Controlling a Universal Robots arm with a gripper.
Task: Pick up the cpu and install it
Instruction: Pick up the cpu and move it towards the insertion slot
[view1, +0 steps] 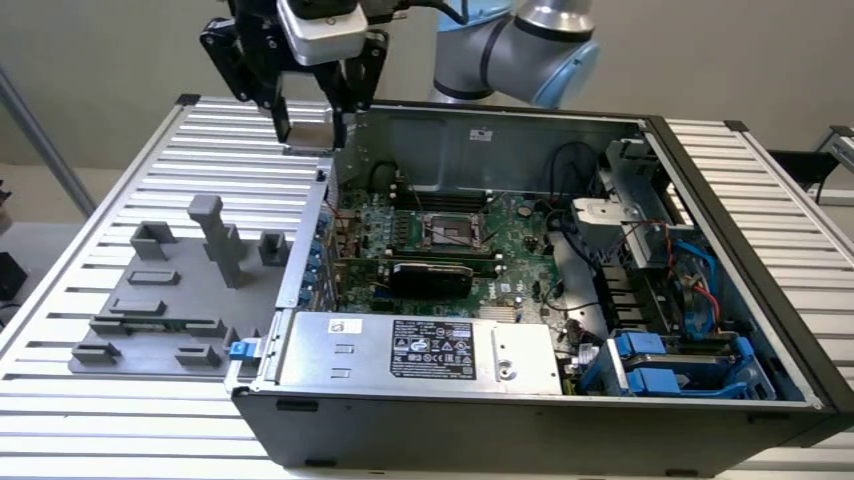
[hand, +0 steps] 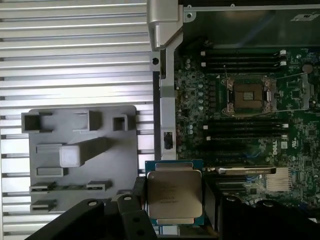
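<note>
Ribbed table (view1: 134, 165) under high arm (view1: 534, 50), cpu (hand: 174, 194) in jaws

Exterior view: high, oblique, down into case (view1: 534, 425). Wrist view: straight down, nearer, cpu (hand: 174, 194) in foreground. Shared: socket (view1: 451, 232), grey fixture (view1: 160, 300).

You can read one brand name: DELL, in white letters turned on their side, on the green motherboard (hand: 283, 145) in the wrist view. The black label (view1: 434, 349) on the silver power supply box (view1: 521, 350) carries white print and marks, and the cpu (hand: 174, 196) lid has faint lines of lettering, but you cannot make out either. The small white sticker (view1: 477, 133) on the computer case (view1: 534, 420) wall is also unreadable.
</note>
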